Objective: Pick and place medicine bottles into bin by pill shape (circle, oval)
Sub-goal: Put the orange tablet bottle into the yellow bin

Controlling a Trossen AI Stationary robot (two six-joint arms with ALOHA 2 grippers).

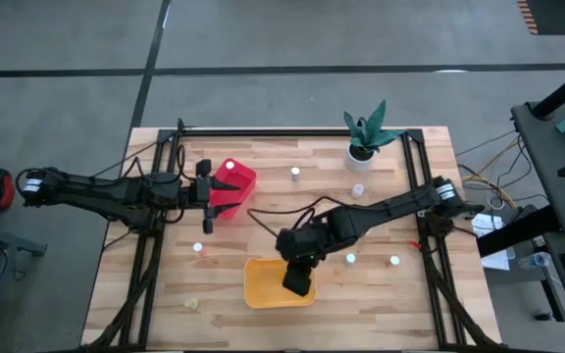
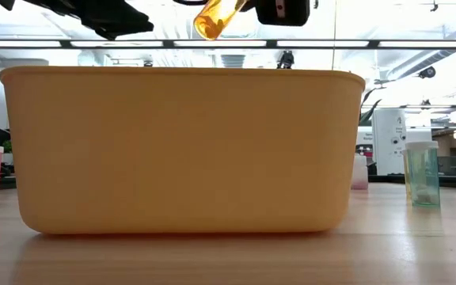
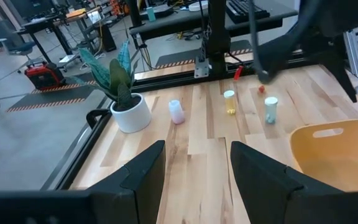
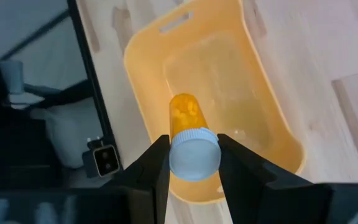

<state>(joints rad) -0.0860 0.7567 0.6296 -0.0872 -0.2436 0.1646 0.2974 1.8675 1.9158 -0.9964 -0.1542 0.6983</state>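
Overhead, right tool (image 4: 193, 163) clamps one amber bottle (image 4: 188, 134) above yellow bin (image 4: 266, 112); left tool (image 3: 194, 165) gapes empty.

The high view looks down at a slant on the whole counter (image 1: 165, 284). The low view sits at counter height, pressed close against the yellow bin (image 2: 180, 150). Both wrist views also catch that bin, the right one from directly above.
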